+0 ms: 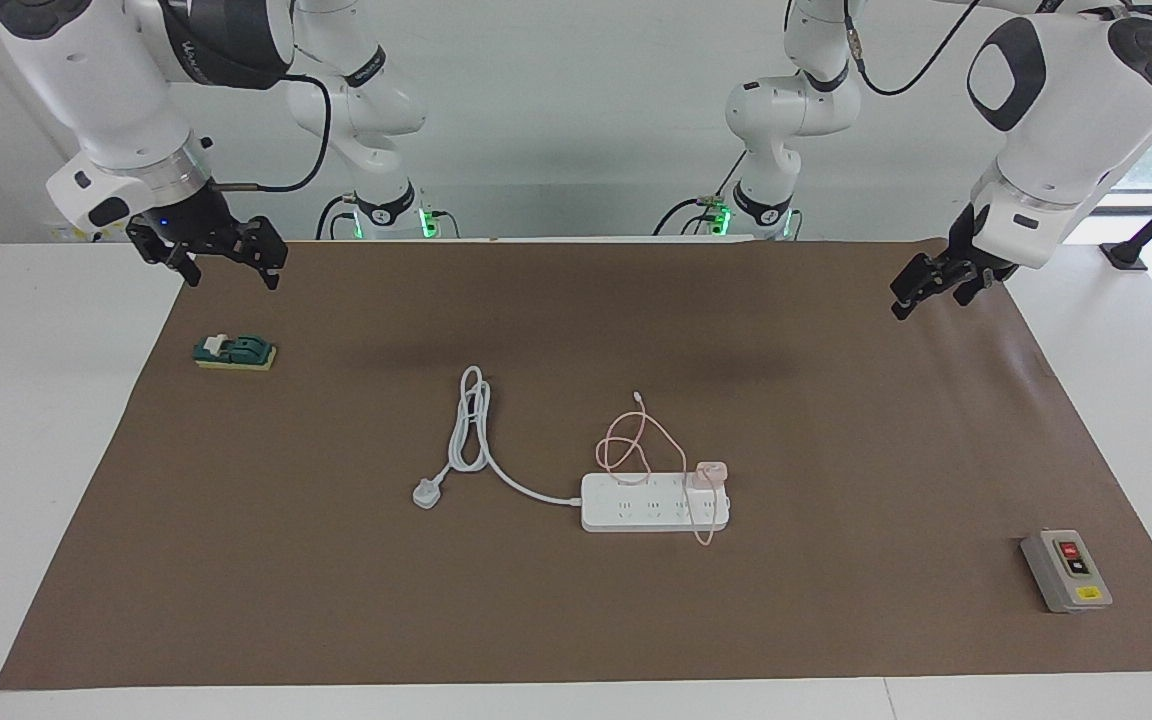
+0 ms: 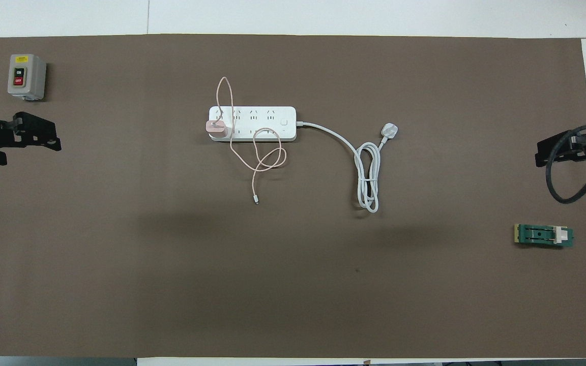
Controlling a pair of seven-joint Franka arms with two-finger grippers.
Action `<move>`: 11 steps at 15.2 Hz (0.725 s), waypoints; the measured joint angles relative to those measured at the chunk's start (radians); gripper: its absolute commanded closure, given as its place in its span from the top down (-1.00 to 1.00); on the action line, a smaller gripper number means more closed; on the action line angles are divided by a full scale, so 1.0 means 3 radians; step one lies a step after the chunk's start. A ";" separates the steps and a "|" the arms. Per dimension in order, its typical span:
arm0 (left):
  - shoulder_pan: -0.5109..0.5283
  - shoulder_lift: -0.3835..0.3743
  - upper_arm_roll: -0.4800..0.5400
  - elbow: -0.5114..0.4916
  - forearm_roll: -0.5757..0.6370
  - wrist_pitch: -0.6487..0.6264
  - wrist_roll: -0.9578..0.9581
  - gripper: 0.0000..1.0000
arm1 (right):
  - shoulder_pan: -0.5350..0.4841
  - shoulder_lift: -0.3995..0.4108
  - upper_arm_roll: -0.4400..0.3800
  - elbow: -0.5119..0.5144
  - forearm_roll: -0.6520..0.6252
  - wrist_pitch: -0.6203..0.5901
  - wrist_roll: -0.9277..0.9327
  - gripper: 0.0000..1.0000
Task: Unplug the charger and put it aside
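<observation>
Charger (image 1: 711,472) first: pink cube plugged into the white power strip (image 1: 654,503) mid-worktop, at the strip's end toward my left arm, its thin pink cable (image 1: 626,447) looping over the strip. Sweeping the facing view: my right end effector (image 1: 229,268) hangs over the brown mat's (image 1: 836,420) corner, fingers spread, holding nothing, above the green block (image 1: 235,352). Next, the strip's coiled white cord and plug (image 1: 427,493). Then my left end effector (image 1: 926,293), spread and empty, over the mat's edge at its own end. Last, the grey button box (image 1: 1066,570), well apart from everything.
</observation>
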 measured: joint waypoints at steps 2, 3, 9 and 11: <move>-0.0038 0.0009 -0.0008 -0.0012 -0.0001 0.0014 -0.0500 1.00 | 0.0000 0.0000 0.0000 0.0000 0.0000 0.0000 0.0000 1.00; -0.0077 0.0028 -0.0014 -0.0014 -0.0002 0.0030 -0.0773 1.00 | 0.0000 0.0000 0.0000 0.0000 0.0000 0.0000 0.0000 1.00; -0.0392 0.0446 -0.0023 0.0158 -0.0001 0.0146 -0.2146 1.00 | 0.0000 0.0000 0.0000 0.0000 0.0000 0.0000 0.0000 1.00; -0.0435 0.0669 -0.0020 0.0370 -0.0001 0.0147 -0.2510 1.00 | 0.0000 0.0000 0.0000 0.0000 0.0000 0.0000 0.0000 1.00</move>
